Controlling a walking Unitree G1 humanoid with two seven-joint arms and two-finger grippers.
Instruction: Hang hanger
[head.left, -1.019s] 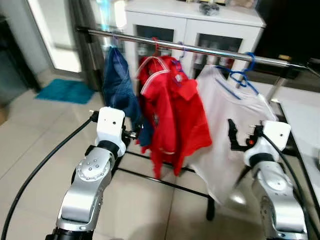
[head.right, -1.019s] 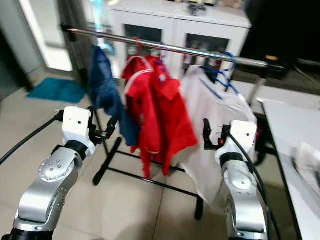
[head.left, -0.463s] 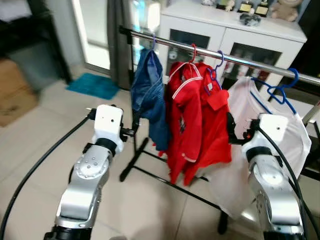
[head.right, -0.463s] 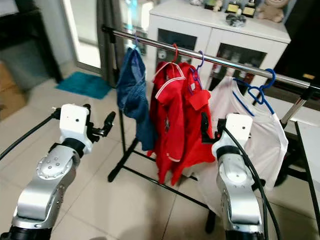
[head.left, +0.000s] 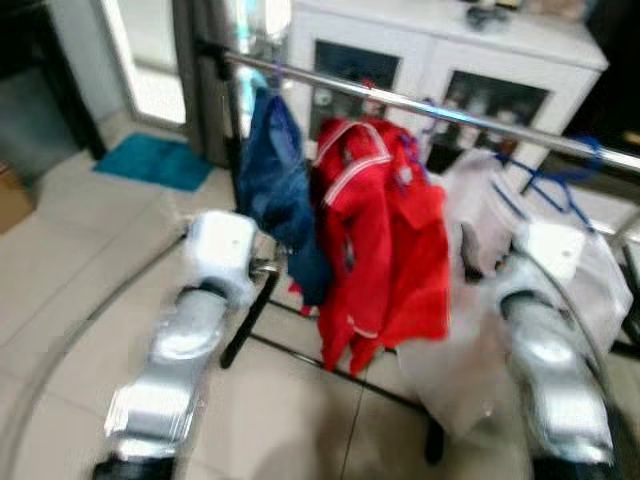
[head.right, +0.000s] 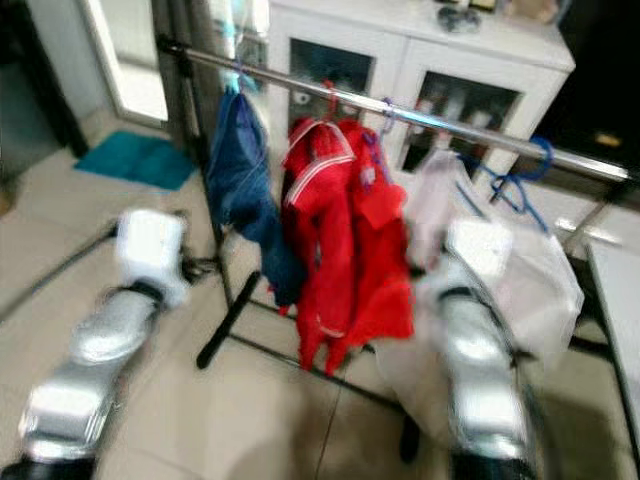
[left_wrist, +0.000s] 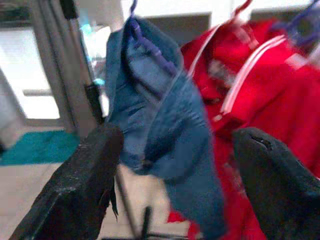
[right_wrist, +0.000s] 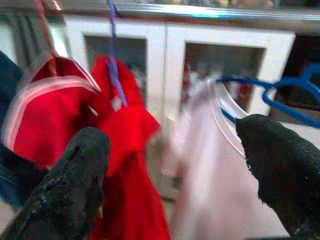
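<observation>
A clothes rack's metal rail (head.left: 450, 108) carries a blue garment (head.left: 272, 185), two red shirts (head.left: 385, 235) and a white shirt (head.left: 480, 205) on a blue hanger (right_wrist: 292, 97). Both silver arms are raised in front of the rack, and the head views are blurred. My left gripper (left_wrist: 175, 145) is open with nothing in it, facing the blue garment (left_wrist: 160, 120). The right gripper (right_wrist: 172, 145) is open and holds nothing too. It looks between the red shirt (right_wrist: 65, 115) and the white shirt (right_wrist: 220, 165).
A white cabinet (head.left: 440, 60) with glass doors stands behind the rack. A teal mat (head.left: 150, 160) lies on the tiled floor at the left. The rack's black base bars (head.left: 300, 350) run along the floor under the clothes.
The whole picture has shifted and blurred, so the camera is moving. Both arms stay raised before the rack with their grippers open and holding nothing.
</observation>
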